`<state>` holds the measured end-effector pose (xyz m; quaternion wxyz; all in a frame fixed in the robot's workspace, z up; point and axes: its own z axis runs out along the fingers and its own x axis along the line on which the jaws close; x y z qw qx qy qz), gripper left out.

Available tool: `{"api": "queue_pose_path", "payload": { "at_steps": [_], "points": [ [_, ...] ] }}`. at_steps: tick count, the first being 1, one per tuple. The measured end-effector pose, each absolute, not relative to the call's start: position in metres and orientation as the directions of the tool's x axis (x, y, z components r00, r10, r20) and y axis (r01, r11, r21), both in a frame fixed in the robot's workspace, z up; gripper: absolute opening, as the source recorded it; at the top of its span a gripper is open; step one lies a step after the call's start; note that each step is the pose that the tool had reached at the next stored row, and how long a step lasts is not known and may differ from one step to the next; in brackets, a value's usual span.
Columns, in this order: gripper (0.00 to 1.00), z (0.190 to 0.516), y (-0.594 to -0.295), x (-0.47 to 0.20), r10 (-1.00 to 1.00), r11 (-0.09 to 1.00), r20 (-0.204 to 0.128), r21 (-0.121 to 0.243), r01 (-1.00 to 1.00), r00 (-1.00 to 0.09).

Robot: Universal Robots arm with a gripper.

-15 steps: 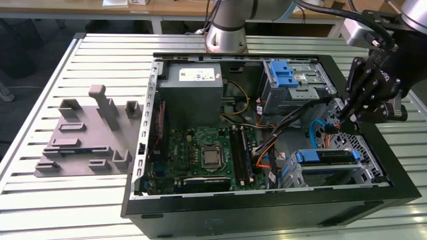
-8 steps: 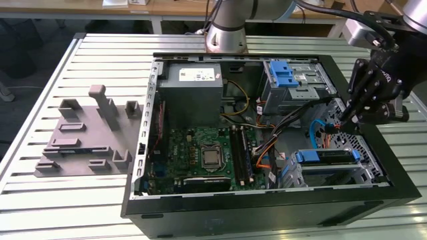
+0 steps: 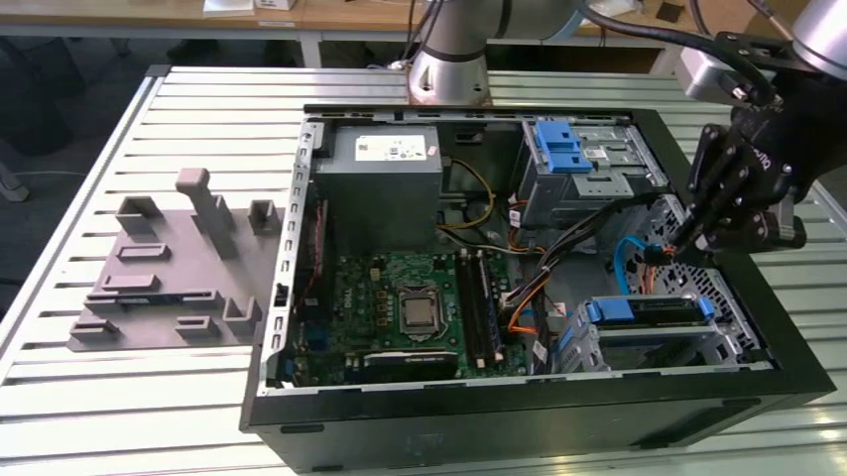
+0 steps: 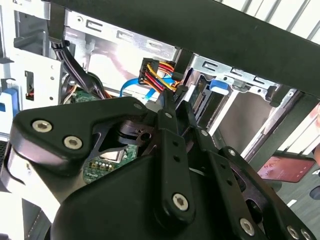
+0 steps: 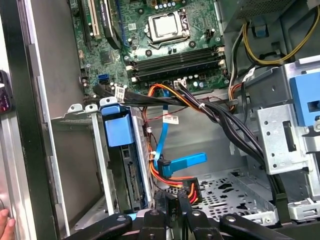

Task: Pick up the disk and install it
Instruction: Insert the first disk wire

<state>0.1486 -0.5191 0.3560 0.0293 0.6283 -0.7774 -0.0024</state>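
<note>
Nearest in the second wrist view: black linkage of the gripper (image 4: 175, 105), jaws drawn narrow, almost together, tips just beside the plug (image 4: 157, 75) of the red, yellow and orange wires. Not possible to tell whether pinching that plug or merely touching it. Blue tab of the disk (image 4: 218, 85) just beyond.

In the first wrist view: gripper (image 5: 171, 200) low beside the cable bundle (image 5: 200, 107), disk (image 5: 127, 175) standing on edge in the drive cage (image 5: 80, 130), blue carrier uppermost.

In the exterior view: disk (image 3: 649, 310) seated in the cage at the exterior view's right of the case (image 3: 530, 416), gripper (image 3: 681, 253) just behind it, over the cables.

Judged nearly installed. For a good finish:
- Keep wires out of the jaws' path.
- Press square, not tilted.
- Avoid dragging the blue data cable (image 5: 162, 140).
</note>
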Motion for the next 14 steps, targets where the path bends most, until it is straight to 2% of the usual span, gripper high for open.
{"api": "queue_pose_path", "payload": {
  "at_steps": [4,5,14],
  "points": [
    [0.22,0.3557,-0.5191,0.1487,-0.977,0.210,0.044,0.040,-0.977,-0.209],
    [0.16,0.3556,-0.5191,0.1487,-0.977,0.210,0.044,0.040,-0.977,-0.209],
    [0.16,0.3554,-0.5225,0.1453,-0.986,0.161,0.043,0.039,-0.986,-0.159]
  ]
}}
